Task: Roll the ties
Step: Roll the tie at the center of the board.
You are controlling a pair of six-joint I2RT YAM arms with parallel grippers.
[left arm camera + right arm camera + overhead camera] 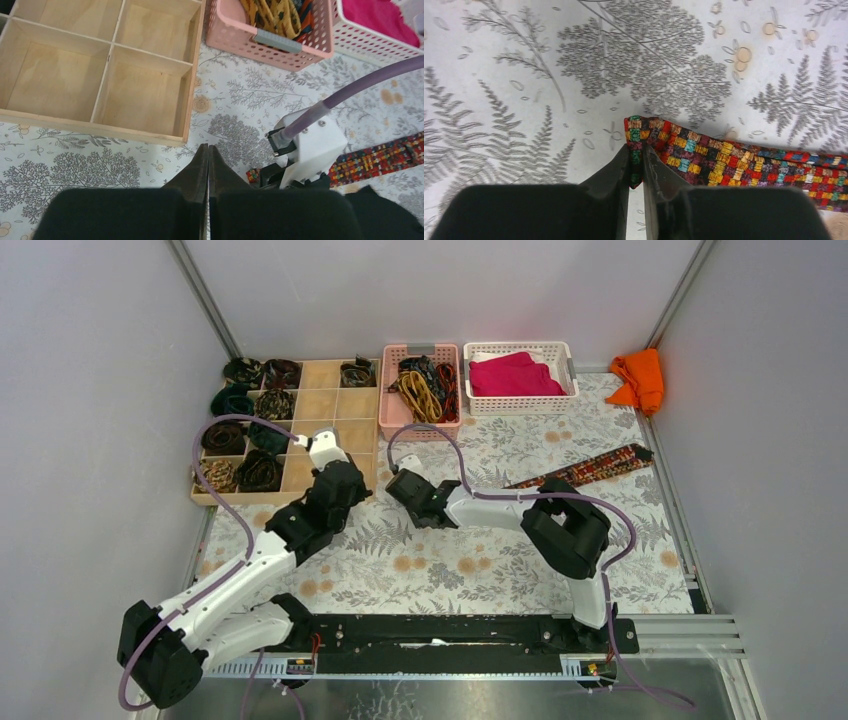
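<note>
Centrally on the worktop [420, 570], pinching the end of the red-orange patterned tie [724, 160] with the right gripper [636, 157], fingers closed on the fabric corner. Lying flat from there, slanting toward the far-right corner, partly hidden under the right arm in the top view. Just left of that, holding nothing with the left gripper [208, 155], fingers pressed together, tips near the wooden tray's [187, 107] near-right corner. Toward the far-left corner, rolled dark ties [222, 438] in the tray's left compartments. Along the far edge, loose ties [420, 390] heaped in a pink basket [420, 430], then a white basket [520, 407] with magenta cloth [512, 377]. At the far-right corner, a bunched orange cloth [640, 378].
</note>
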